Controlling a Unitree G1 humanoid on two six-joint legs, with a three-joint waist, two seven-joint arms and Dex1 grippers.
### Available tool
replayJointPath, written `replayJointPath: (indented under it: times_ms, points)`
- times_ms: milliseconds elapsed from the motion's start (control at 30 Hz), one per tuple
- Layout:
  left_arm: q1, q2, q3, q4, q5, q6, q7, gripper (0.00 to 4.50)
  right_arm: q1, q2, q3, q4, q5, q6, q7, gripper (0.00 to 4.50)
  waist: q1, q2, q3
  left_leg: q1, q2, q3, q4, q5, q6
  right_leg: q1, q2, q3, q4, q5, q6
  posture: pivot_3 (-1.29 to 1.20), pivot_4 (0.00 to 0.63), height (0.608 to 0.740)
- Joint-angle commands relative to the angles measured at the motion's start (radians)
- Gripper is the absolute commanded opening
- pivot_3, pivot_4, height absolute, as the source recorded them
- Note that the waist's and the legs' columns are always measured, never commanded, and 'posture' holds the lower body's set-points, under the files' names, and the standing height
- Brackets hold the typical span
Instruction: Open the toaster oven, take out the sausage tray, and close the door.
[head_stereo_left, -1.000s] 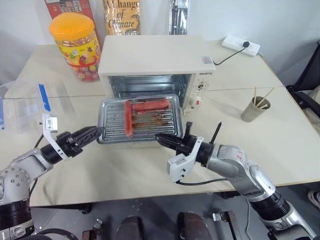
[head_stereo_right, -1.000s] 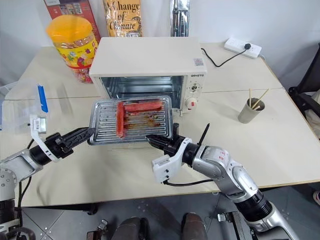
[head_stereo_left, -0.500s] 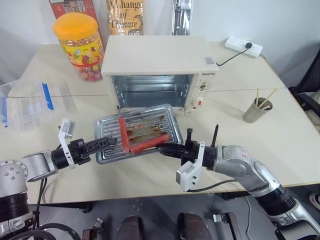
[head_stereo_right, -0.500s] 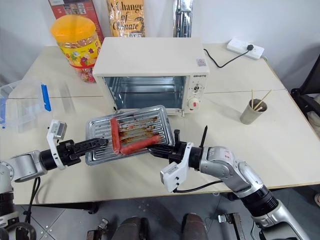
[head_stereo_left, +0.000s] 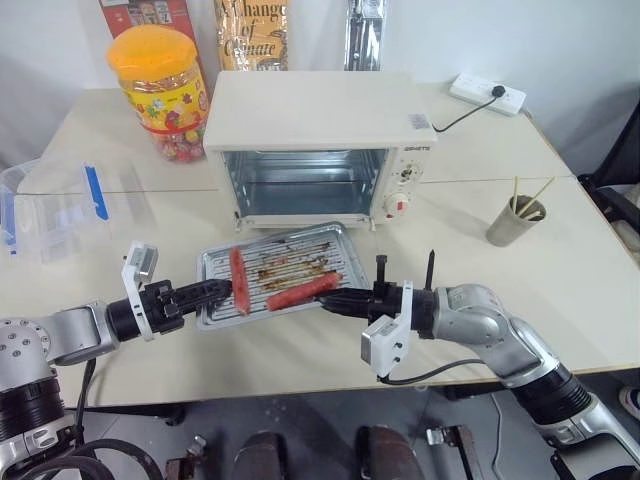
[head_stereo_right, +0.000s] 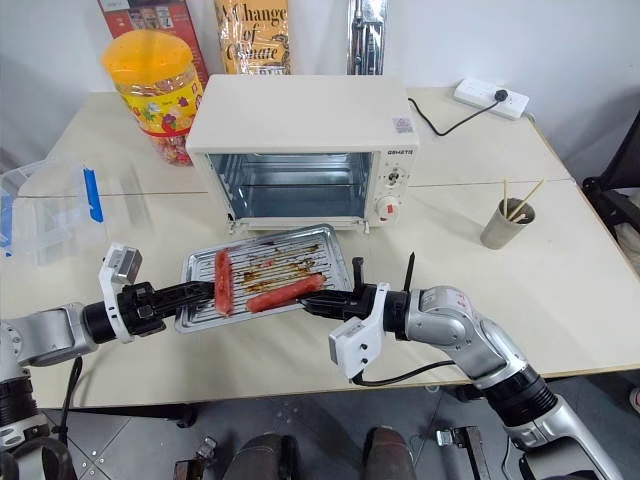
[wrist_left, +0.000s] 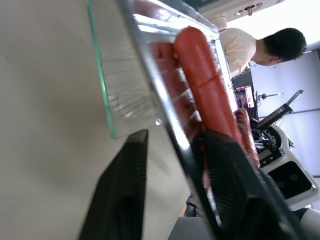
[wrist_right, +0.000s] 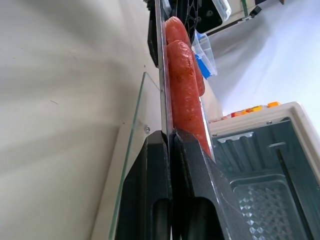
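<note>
the sausage tray (head_stereo_left: 285, 276) is out of the toaster oven (head_stereo_left: 318, 140) and hangs low in front of it, just over the table (head_stereo_left: 560, 250), with a gripper at each side. the right gripper (head_stereo_left: 336, 298) is clenched on the near right rim of the tray; in the right wrist view its two fingers (wrist_right: 152, 200) pinch the thin metal edge between them. the left gripper (head_stereo_left: 222, 292) is at the left rim, and in the left wrist view one finger (wrist_left: 122, 200) is below the rim and the other above it, with some gap left, so i judge it is closing but not grasping yet.

to do this step well, i think both arms should keep the tray level and lower it together, because the sausages can roll. it is better to put it down away from the door (wrist_right: 127, 150), which lies open and flat under the tray, so that the door can swing up after. only then release the fingers.

the tray holds two red sausages (head_stereo_left: 302, 291), one along the left side and one slanted near the right gripper, with brown grease on the ridges. the oven cavity looks empty. far left stands a candy jar (head_stereo_left: 160, 85) full of colourful sweets, at the left a clear plastic box (head_stereo_left: 55, 210), and at the right a cup (head_stereo_left: 512, 220) with sticks in it.
</note>
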Motion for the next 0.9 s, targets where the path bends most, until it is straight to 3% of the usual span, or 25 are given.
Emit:
replayJointPath:
  times_ms: [33,100,333,467,567,633,900]
  points:
    - [0.02,-0.019,0.027,-0.012,-0.019,0.003,0.054,1.07,-0.042,0.022,-0.058,-0.047,0.086,-0.023,-0.02,0.0,0.0,0.0,0.0,0.0,0.0,0.0,0.0,0.0,0.0,0.0,0.0,0.0,0.0,0.0,0.0,0.0,0.15,0.74]
    - [0.024,-0.033,0.037,-0.014,-0.042,-0.001,0.069,0.68,-0.047,0.024,-0.056,-0.043,0.09,-0.027,-0.01,0.0,0.0,0.0,0.0,0.0,0.0,0.0,0.0,0.0,0.0,0.0,0.0,0.0,0.0,0.0,0.0,0.0,0.15,0.74]
    - [0.044,-0.054,0.041,-0.018,-0.144,-0.034,0.137,0.1,-0.057,0.027,-0.053,-0.036,0.093,-0.028,0.009,0.0,0.0,0.0,0.0,0.0,0.0,0.0,0.0,0.0,0.0,0.0,0.0,0.0,0.0,0.0,0.0,0.0,0.15,0.74]
    - [0.065,-0.049,0.027,-0.01,-0.219,-0.069,0.189,0.0,-0.061,0.025,-0.051,-0.038,0.101,-0.001,0.031,0.54,0.0,0.0,0.0,0.0,0.0,0.0,0.0,0.0,0.0,0.0,0.0,0.0,0.0,0.0,0.0,0.0,0.15,0.74]
    - [0.086,-0.052,0.008,-0.006,-0.296,-0.114,0.24,0.0,-0.063,0.024,-0.053,-0.042,0.116,0.017,0.044,0.54,0.0,0.0,0.0,0.0,0.0,0.0,0.0,0.0,0.0,0.0,0.0,0.001,0.0,0.0,0.0,0.0,0.15,0.74]
    - [0.101,-0.048,-0.014,-0.011,-0.345,-0.147,0.272,0.0,-0.066,0.023,-0.057,-0.044,0.128,0.028,0.053,0.89,0.0,0.0,0.0,0.0,0.0,-0.001,0.0,0.0,0.0,0.0,0.0,0.001,0.0,0.0,0.0,0.0,0.15,0.74]
    - [0.153,-0.009,-0.108,-0.029,-0.503,-0.279,0.37,0.0,-0.083,0.014,-0.071,-0.048,0.174,0.068,0.097,0.89,0.002,0.0,0.0,0.0,0.0,-0.002,0.0,0.0,0.0,0.0,0.0,0.002,-0.001,0.0,0.0,0.0,0.15,0.74]
